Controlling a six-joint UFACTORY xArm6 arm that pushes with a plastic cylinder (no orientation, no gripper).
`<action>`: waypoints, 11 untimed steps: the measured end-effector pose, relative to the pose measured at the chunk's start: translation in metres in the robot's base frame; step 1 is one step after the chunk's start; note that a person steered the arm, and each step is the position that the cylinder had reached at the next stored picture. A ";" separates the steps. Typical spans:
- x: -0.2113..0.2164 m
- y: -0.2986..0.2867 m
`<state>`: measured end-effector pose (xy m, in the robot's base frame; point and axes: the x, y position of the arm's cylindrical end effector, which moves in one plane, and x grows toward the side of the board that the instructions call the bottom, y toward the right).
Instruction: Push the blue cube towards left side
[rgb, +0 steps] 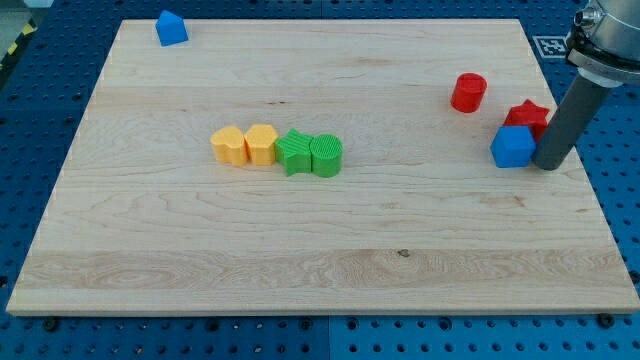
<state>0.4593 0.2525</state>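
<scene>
Tip sits touching the blue cube's right face, red star just behind, placed to shove it leftward; no jaws on this rod.
</scene>
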 end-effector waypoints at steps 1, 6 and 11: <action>0.000 -0.001; -0.005 -0.027; -0.029 -0.125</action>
